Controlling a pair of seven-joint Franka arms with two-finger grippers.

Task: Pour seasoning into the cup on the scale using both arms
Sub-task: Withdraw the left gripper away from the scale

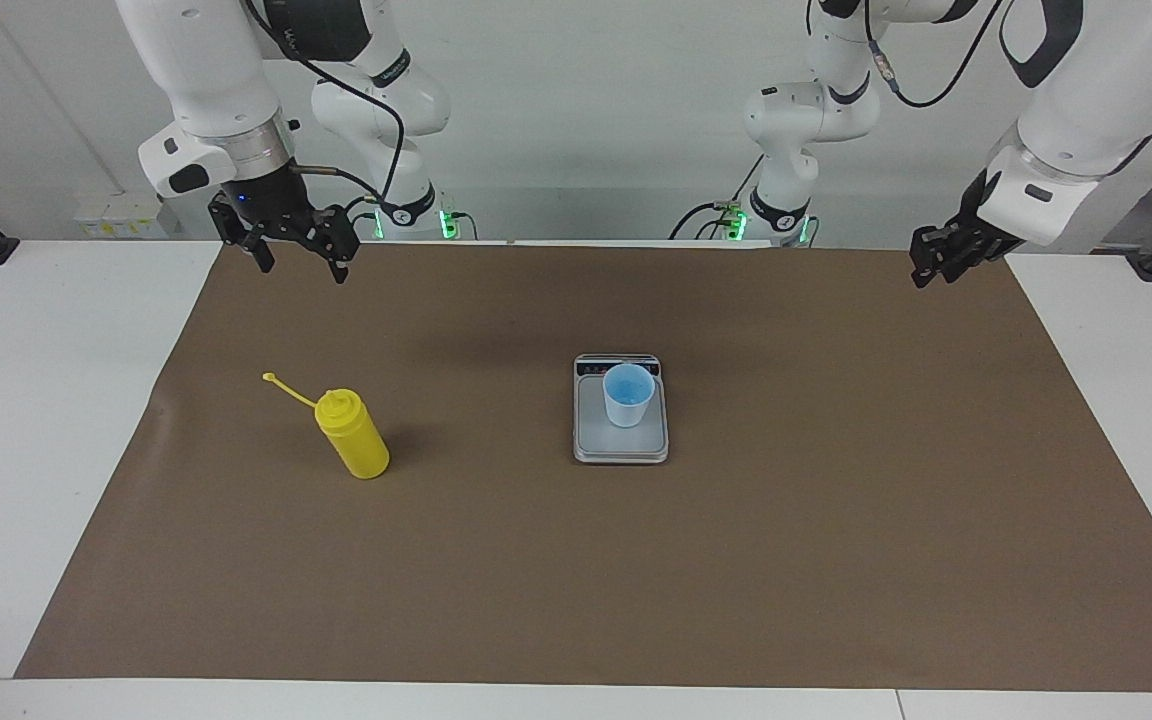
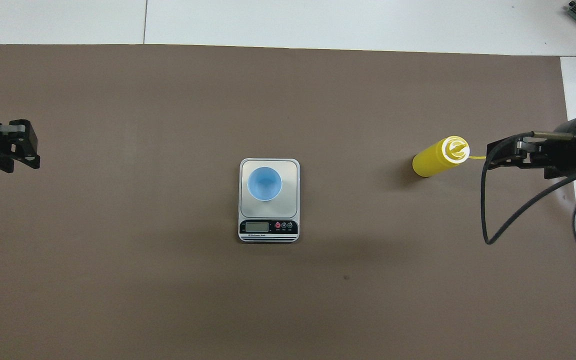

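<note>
The yellow seasoning bottle [image 1: 351, 435] [image 2: 435, 157] stands upright on the brown mat toward the right arm's end, its cap strap sticking out sideways. A light-blue cup [image 1: 628, 395] [image 2: 264, 183] stands on the grey scale [image 1: 621, 450] [image 2: 293, 167] mid-mat, and the scale's display faces the robots. My right gripper [image 1: 301, 268] [image 2: 493, 157] hangs open and empty over the mat at its own end, apart from the bottle. My left gripper [image 1: 936, 265] [image 2: 13, 150] hangs over the mat's edge at the left arm's end, holding nothing.
A brown mat [image 1: 836, 560] covers most of the white table [image 1: 36, 400]. A black cable [image 2: 488, 220] loops down from the right arm over the mat's end.
</note>
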